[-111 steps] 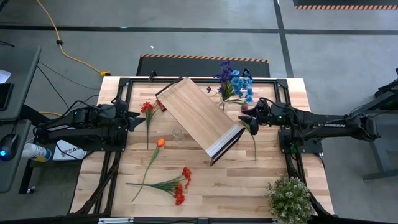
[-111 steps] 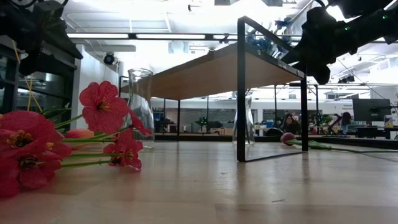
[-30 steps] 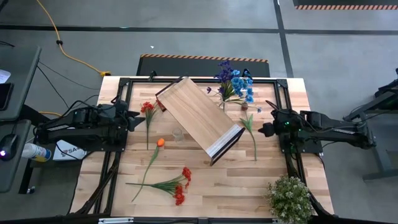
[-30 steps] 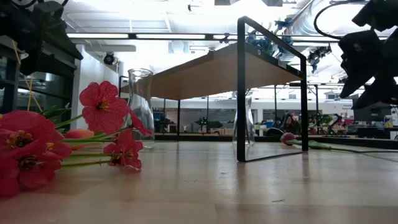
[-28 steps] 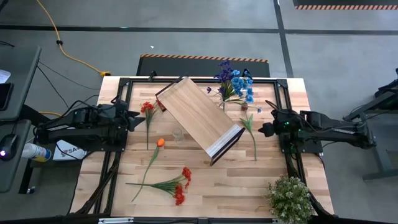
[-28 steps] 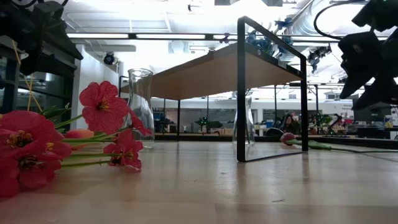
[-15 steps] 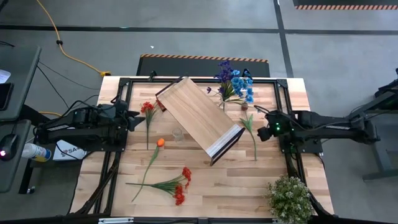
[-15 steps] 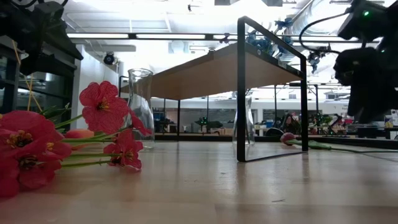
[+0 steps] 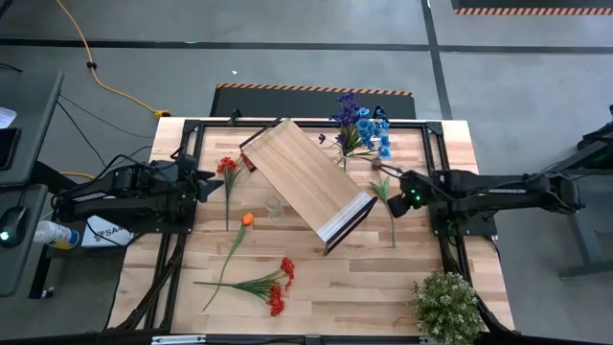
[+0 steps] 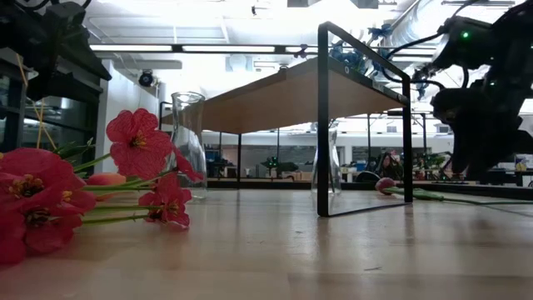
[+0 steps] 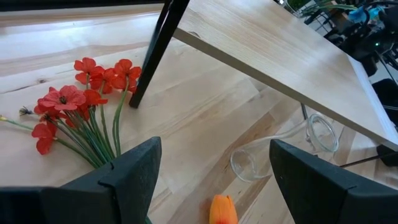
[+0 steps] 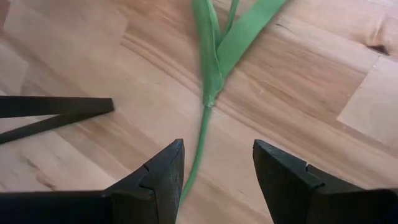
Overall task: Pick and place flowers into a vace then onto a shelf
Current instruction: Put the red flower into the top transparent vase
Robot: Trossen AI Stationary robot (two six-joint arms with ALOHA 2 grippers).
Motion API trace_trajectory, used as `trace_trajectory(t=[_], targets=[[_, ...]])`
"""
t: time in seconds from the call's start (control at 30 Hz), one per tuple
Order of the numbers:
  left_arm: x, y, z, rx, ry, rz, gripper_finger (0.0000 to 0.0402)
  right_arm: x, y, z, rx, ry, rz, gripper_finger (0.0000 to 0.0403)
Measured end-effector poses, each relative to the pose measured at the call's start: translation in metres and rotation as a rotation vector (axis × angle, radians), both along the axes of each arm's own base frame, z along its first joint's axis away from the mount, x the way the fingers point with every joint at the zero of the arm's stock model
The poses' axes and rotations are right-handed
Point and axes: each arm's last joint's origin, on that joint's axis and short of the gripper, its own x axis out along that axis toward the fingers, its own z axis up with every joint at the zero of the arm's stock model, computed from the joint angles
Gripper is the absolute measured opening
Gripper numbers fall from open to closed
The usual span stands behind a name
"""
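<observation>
The shelf (image 9: 306, 187) stands slantwise mid-table on its dark legs. A dark maroon flower (image 9: 391, 225) lies on the table to the right of the shelf, its bloom (image 10: 385, 184) toward the far side. My right gripper (image 9: 391, 192) hangs open above the flower's green stem (image 12: 200, 140), which runs between its fingers close to one of them; I see no touch. My left gripper (image 9: 206, 182) waits open at the table's left, facing red flowers (image 11: 81, 102), an orange bloom (image 11: 224, 210) and an empty clear vase (image 11: 280, 152), upright by the shelf.
A second vase holding blue and purple flowers (image 9: 362, 129) stands at the far edge. A bunch of red flowers (image 9: 273, 287) lies near the front. A bushy potted plant (image 9: 445, 305) sits at the near right corner. The shelf's leg (image 12: 56, 112) is close to my right gripper.
My right gripper has come down and moved toward the table's near side, to a place over the maroon flower's stem, tipping further downward and rolling a little. Its fingers keep the same gap. The flowers, vases and shelf lie as before.
</observation>
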Motion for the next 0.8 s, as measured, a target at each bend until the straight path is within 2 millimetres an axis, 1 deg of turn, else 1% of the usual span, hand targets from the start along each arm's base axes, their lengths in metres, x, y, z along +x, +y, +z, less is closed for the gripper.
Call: trace_trajectory(t=[0.2, 0.33, 0.53, 0.8], targets=[[0.000, 0.000, 0.000, 0.001, 0.000, 0.001, 0.0333, 0.007, -0.001, -0.002, -0.011, -0.012, 0.030, 0.0181], [0.000, 0.000, 0.000, 0.001, 0.000, 0.001, 0.0333, 0.010, -0.001, -0.006, 0.001, 0.011, 0.035, 0.0181], [0.000, 0.000, 0.000, 0.001, 0.000, 0.001, 0.0333, 0.015, 0.006, -0.012, 0.013, 0.052, 0.041, 0.0181], [0.000, 0.000, 0.000, 0.000, 0.000, 0.001, 0.0333, 0.022, 0.015, -0.017, -0.048, 0.069, -0.003, 0.0181]])
